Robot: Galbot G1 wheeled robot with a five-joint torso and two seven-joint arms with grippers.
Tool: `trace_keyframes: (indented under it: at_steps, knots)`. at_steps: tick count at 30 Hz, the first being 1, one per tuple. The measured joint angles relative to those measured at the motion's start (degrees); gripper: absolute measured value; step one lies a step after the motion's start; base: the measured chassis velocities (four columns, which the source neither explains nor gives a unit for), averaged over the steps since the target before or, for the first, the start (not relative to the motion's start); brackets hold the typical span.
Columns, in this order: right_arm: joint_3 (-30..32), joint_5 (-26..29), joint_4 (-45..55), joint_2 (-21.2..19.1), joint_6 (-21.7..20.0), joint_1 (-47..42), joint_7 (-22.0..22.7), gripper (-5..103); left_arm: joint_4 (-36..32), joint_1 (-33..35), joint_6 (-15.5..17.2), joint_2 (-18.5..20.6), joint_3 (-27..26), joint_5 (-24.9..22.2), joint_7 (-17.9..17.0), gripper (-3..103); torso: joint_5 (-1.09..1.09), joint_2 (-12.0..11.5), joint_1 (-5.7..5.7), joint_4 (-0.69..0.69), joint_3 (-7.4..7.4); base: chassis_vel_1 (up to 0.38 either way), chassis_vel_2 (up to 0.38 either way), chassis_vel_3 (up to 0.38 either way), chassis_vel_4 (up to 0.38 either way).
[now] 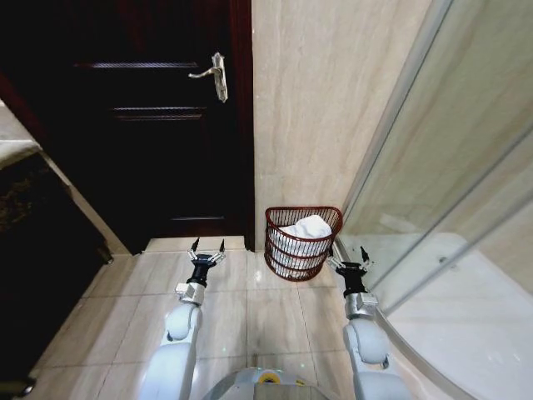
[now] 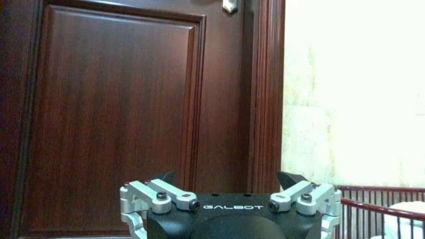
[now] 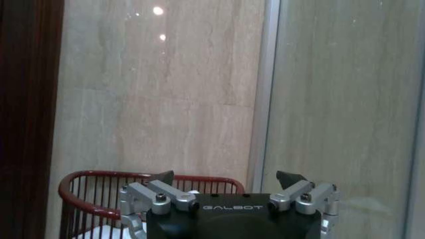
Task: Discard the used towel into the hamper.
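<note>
The hamper (image 1: pixel 301 243), a low half-round basket of reddish-brown bands, stands on the floor against the beige wall. A white towel (image 1: pixel 306 230) lies inside it. My left gripper (image 1: pixel 207 247) hangs open over the floor tiles, to the left of the hamper, with nothing between its fingers. My right gripper (image 1: pixel 351 257) is open and empty just right of the hamper, near its rim. In the right wrist view the hamper's rim (image 3: pixel 86 175) shows beyond the open right gripper (image 3: pixel 226 176). The left wrist view has the open left gripper (image 2: pixel 226 176) facing the door, with the hamper (image 2: pixel 381 205) off to the side.
A dark wooden door (image 1: pixel 158 125) with a metal handle (image 1: pixel 213 75) fills the back left. A glass shower screen (image 1: pixel 441 183) runs along the right, close to my right arm. A dark cabinet with a counter (image 1: pixel 25 217) stands at the left. Beige floor tiles (image 1: pixel 250 308) lie between.
</note>
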Motion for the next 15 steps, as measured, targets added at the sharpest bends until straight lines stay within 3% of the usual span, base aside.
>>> trace_keyframes:
  at_steps: [15]
  knots:
    - [0.28, 0.3, 0.63, -0.03, 0.34, -1.21, -0.14, 100, -0.98, 0.59, -0.44, -1.14, -0.03, 0.65, 0.54, 100, 0.0, 0.11, 0.04, 0.0, 0.08, 0.107, -0.097, -0.111, 0.097]
